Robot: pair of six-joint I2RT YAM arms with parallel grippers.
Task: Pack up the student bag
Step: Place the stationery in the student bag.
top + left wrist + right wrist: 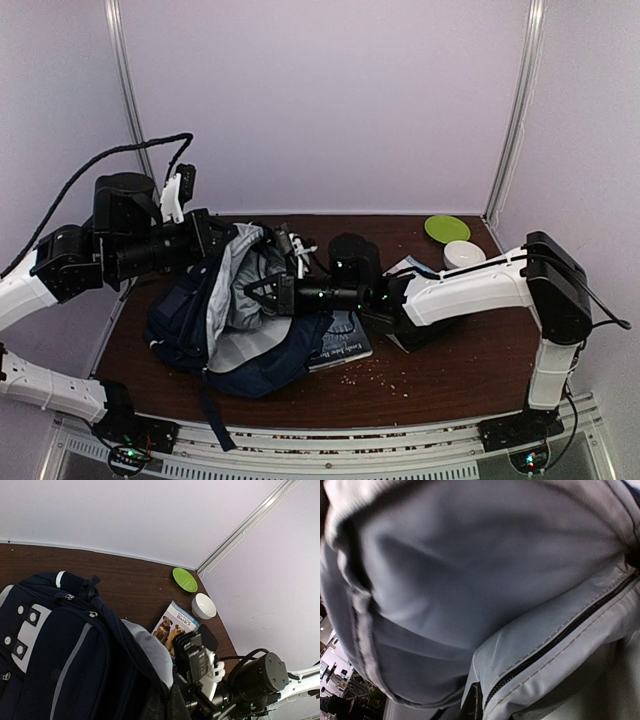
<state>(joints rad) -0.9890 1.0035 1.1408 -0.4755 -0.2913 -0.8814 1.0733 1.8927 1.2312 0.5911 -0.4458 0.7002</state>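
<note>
The student bag [185, 320], navy with a white patch, lies on its side at the left of the table, its mouth facing right and its grey lining showing. My left gripper [222, 240] is shut on the bag's upper rim and holds it up; in the left wrist view the bag [60, 655] fills the lower left. My right gripper [252, 291] reaches into the mouth. In the right wrist view it [475, 707] is shut on a light grey zip pouch [555, 650], with the bag's lining [470, 555] all around.
A greyish-blue book [345, 335] lies partly under the bag. A dog book [176, 624] lies by the right arm. A green plate [447, 228] and a white bowl [463, 255] stand at the back right. Crumbs [390, 375] dot the table's front.
</note>
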